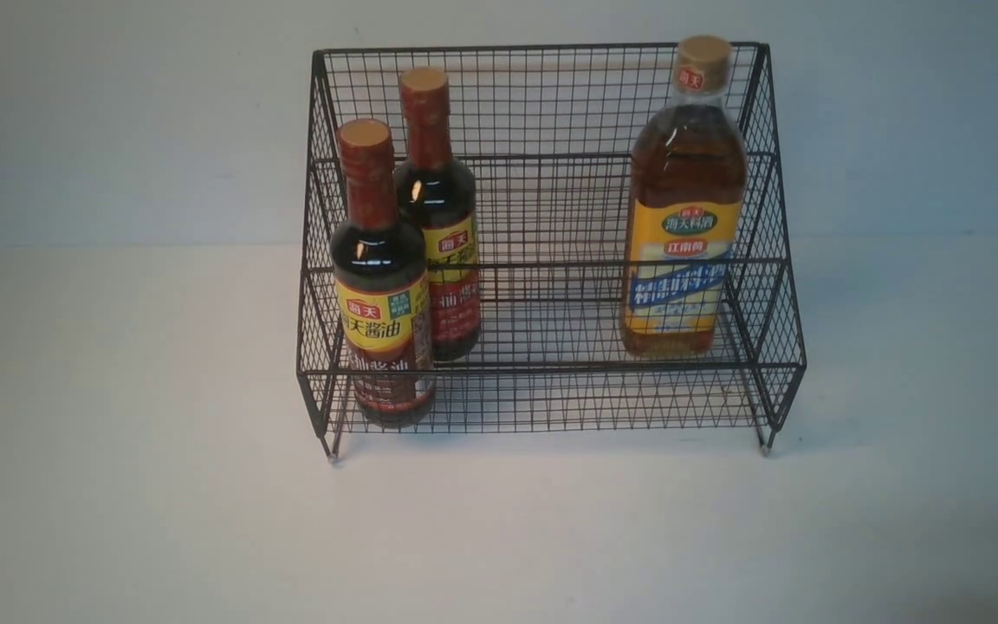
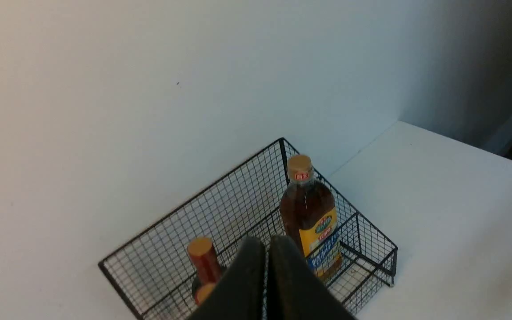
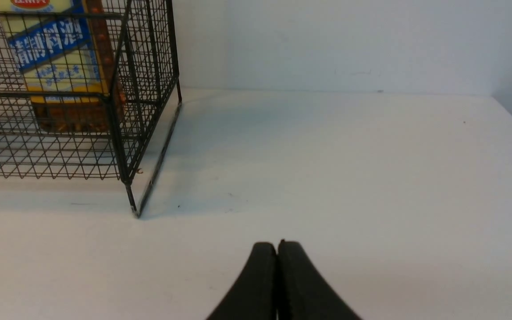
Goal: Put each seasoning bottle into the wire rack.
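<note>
Seasoning bottles, all three, already inside the wire rack [image 1: 551,260]. Nearest, on the lower front tier at the rack's left end: front soy-sauce bottle [image 1: 380,277], upright. Just behind it, on the upper tier: rear soy-sauce bottle [image 1: 440,217], upright, very close to the front one, contact not clear. Well apart, at the right end of the upper tier: amber bottle [image 1: 683,208], upright, tan cap level with the top of the rack's back wall. Farther still, only the pale wall.

No arms in the front view. Left hand [image 2: 266,242] fully closed, pads pressed together, nothing between them, raised above the rack and looking down on it. Right hand [image 3: 277,244] likewise closed and empty, low over the white surface [image 1: 118,520], off to the right of the rack's front right foot.

Judged complete as to placing; remaining step most likely a clean withdrawal. Best done by keeping the left hand high while drawing back, clear of the tall necks and the mesh, with no sideways sweep near the paired soy-sauce bottles, those being slim and easy to topple. Right hand best kept low and away from the rack's foot, so as not to nudge the frame.
</note>
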